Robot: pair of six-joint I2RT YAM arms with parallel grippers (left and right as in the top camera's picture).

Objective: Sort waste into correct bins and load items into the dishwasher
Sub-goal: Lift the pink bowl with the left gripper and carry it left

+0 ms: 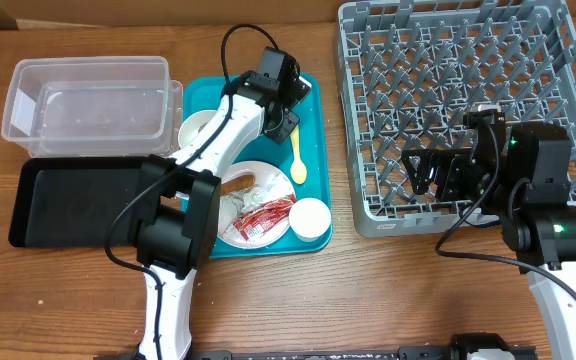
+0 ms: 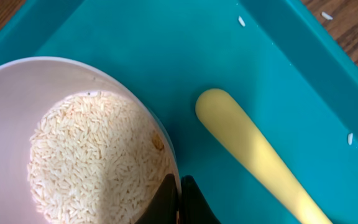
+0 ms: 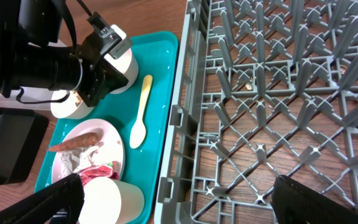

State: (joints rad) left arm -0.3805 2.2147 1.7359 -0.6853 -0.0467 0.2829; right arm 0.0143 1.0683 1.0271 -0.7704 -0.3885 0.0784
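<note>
A teal tray (image 1: 313,95) holds a white bowl of rice (image 1: 198,130), a yellow spoon (image 1: 298,160), a white cup (image 1: 310,217) and a plate (image 1: 258,175) with a sausage, crumpled foil and a red wrapper (image 1: 263,215). My left gripper (image 1: 271,122) is shut on the bowl's right rim. In the left wrist view its fingers (image 2: 180,202) pinch the bowl rim (image 2: 73,143), and the spoon handle (image 2: 253,155) lies just to the right. My right gripper (image 1: 418,172) hangs open and empty over the front left corner of the grey dish rack (image 1: 468,100).
A clear plastic bin (image 1: 88,100) stands at the back left, with a black bin (image 1: 78,200) in front of it. In the right wrist view, the rack (image 3: 278,93) fills the right and the tray (image 3: 160,93), cup (image 3: 114,199) and spoon (image 3: 140,112) lie to the left.
</note>
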